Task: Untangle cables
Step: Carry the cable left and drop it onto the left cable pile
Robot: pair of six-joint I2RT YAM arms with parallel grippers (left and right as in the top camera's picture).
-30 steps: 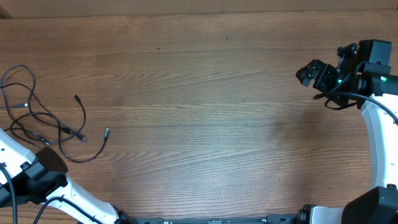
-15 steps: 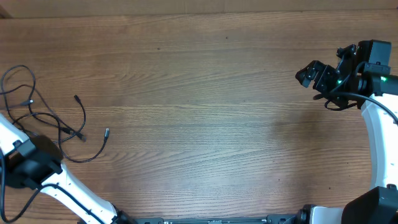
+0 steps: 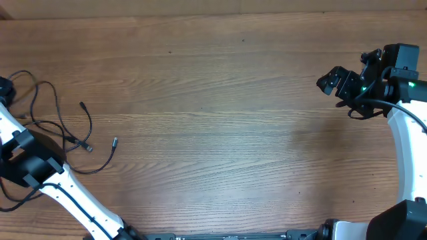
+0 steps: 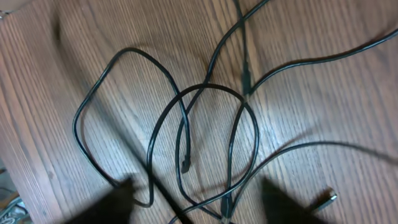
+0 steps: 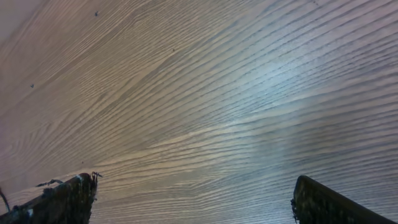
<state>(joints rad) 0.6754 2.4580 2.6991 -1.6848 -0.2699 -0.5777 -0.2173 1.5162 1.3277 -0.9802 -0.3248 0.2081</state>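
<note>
- Hovering left gripper (image 4: pixel 198 193), spread and empty, over cables (image 4: pixel 208 84).
- Idle right gripper (image 5: pixel 193 199) also spread, empty.
- Risk: pinching two crossed cables together, which likely tightens the tangle.

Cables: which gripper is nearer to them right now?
Left. The left gripper hovers open directly over the cables, whose loops fill its wrist view. The right gripper is far off at the opposite side of the table, above bare wood.
</note>
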